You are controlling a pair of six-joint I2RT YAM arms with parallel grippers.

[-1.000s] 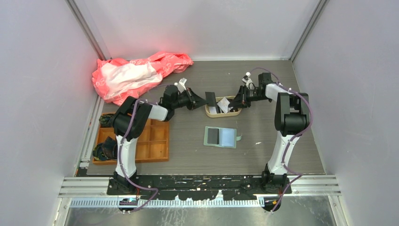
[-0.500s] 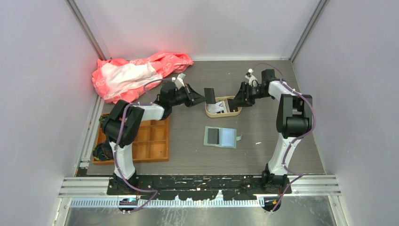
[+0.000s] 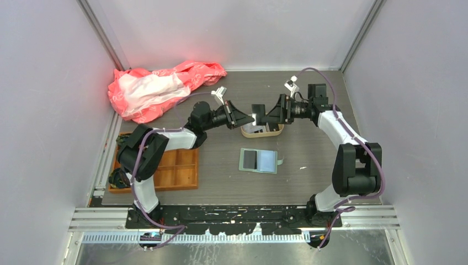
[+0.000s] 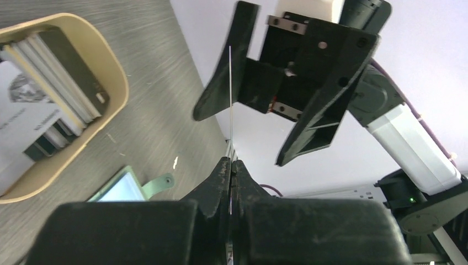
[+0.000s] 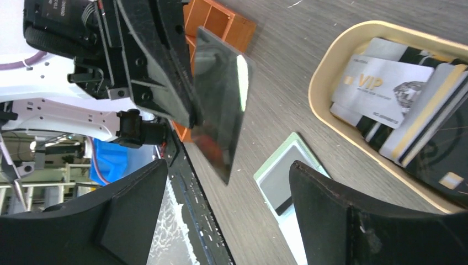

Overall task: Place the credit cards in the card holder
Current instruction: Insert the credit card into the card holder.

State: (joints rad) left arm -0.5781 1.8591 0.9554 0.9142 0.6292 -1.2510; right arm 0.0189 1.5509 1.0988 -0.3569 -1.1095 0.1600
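Left tool (image 4: 230, 171) clenched on dark card (image 5: 221, 121); right tool (image 5: 227, 171) released, facing it. Other cards (image 5: 386, 88) in tray (image 3: 270, 132); holder (image 3: 259, 160) open on bench, one dark card already in it. Task barely begun.

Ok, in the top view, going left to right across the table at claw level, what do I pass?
orange compartment tray → left claw → dark card → right claw
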